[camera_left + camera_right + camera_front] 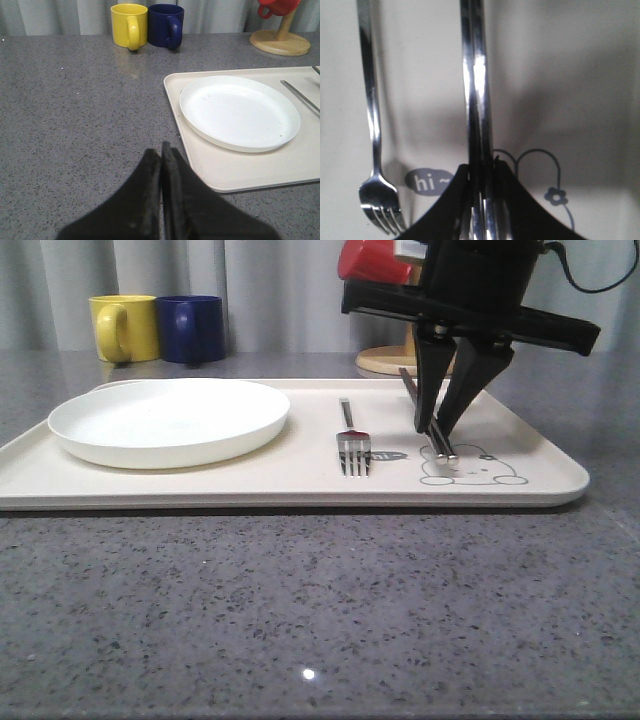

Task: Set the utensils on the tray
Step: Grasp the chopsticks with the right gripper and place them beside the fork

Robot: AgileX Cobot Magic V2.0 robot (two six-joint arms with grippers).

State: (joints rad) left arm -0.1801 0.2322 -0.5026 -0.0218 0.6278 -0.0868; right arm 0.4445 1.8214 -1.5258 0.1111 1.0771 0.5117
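1. The cream tray [300, 485] lies nearest on the grey table [300, 610], bearing a round white plate [170, 420] at its left.
2. The fork [353, 445] rests mid-tray, tines toward the camera.
3. Just right of it, the right gripper [440, 435] pinches the chopsticks [476, 100] over the rabbit drawing [470, 468].
4. The left gripper [161, 155] hangs with jaws pressed together, empty.
5. Yellow mug [125, 328] and blue mug [192, 328] stand farthest.

The right tool [440, 440] is matte black: two tapering wedge fingers under a wide flat black crossbar, a blocky black housing above, and a thin black cable looping beside it. The left tool [161, 150] has two matching dull black fingers, slightly scuffed.
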